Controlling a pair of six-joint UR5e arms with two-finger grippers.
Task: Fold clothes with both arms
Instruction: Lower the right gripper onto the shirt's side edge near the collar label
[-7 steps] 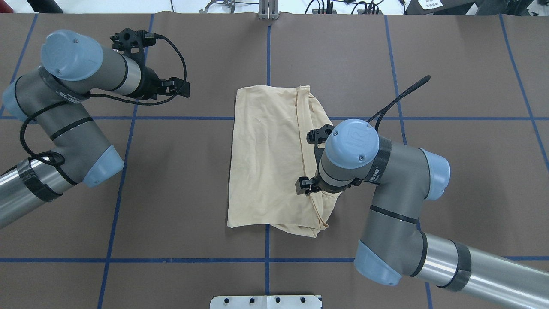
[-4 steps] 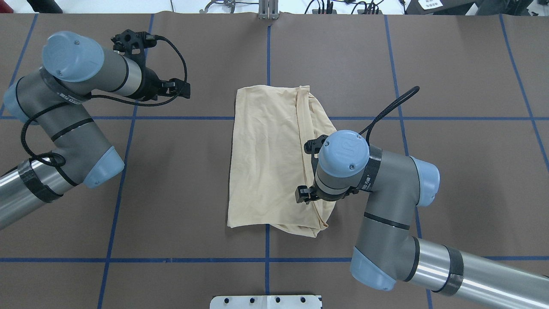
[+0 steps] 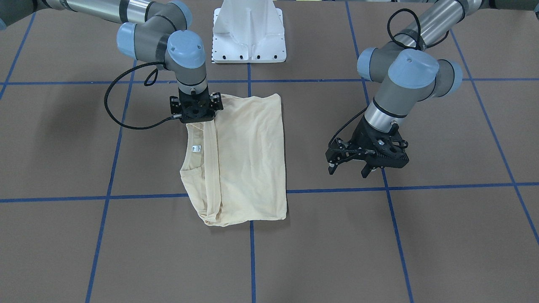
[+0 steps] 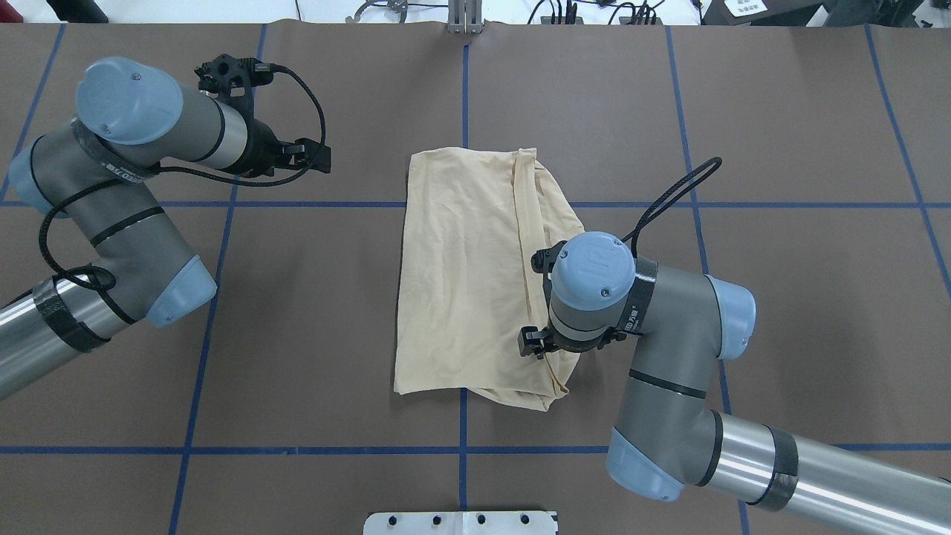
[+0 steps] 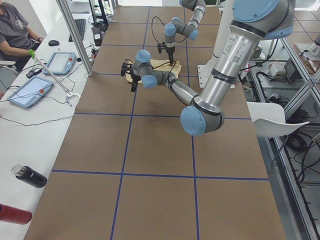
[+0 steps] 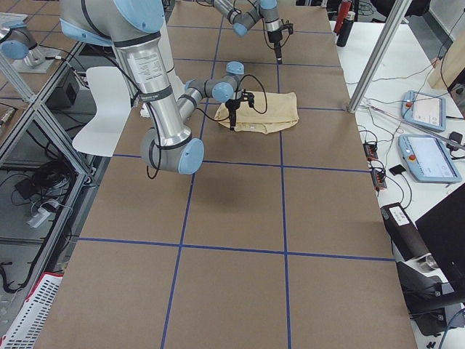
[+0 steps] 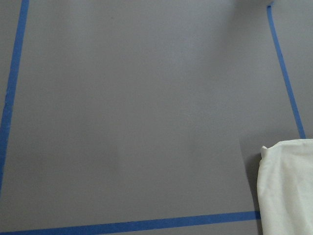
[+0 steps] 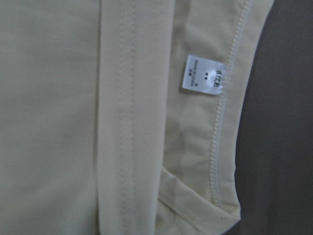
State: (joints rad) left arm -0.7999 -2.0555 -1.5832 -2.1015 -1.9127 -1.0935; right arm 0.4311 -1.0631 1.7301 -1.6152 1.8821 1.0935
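The shirt (image 4: 468, 275) lies folded into a tall rectangle in the middle of the desk (image 4: 743, 111), with its neck opening and white label (image 3: 195, 148) on the robot's right side. The right gripper (image 3: 195, 110) hangs over that edge at the end nearest the robot; its fingers are spread wide open. The left gripper (image 3: 365, 163) hovers well apart from the cloth, fingers spread and empty. A pinch seems to be next: the right gripper alone would need to take the loose strip at the near end.
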